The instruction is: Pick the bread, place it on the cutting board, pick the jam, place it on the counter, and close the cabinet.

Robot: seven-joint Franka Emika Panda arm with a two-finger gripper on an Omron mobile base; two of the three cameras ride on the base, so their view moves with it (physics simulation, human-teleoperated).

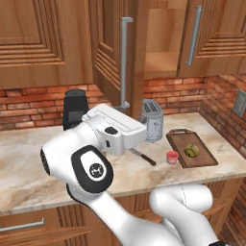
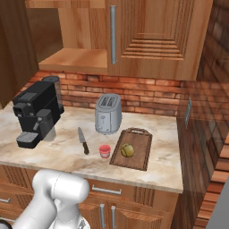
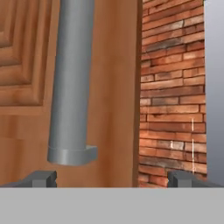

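Now bread (image 2: 127,150) sits on board (image 2: 133,147), jam (image 2: 104,151) on counter (image 2: 58,152); gripper (image 3: 111,178), jaws wide, faces door handle (image 3: 72,83) (apparently to close the cabinet (image 1: 115,53)).

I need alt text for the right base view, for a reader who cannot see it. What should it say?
On the cutting board lies the bread, and the jam stands on the counter just left of the board, beside a knife. Behind them are a toaster and a coffee machine; above, the cabinet stands open.

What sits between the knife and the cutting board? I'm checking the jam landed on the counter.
The jam stands there on the counter, beside the cutting board, in the right base view.
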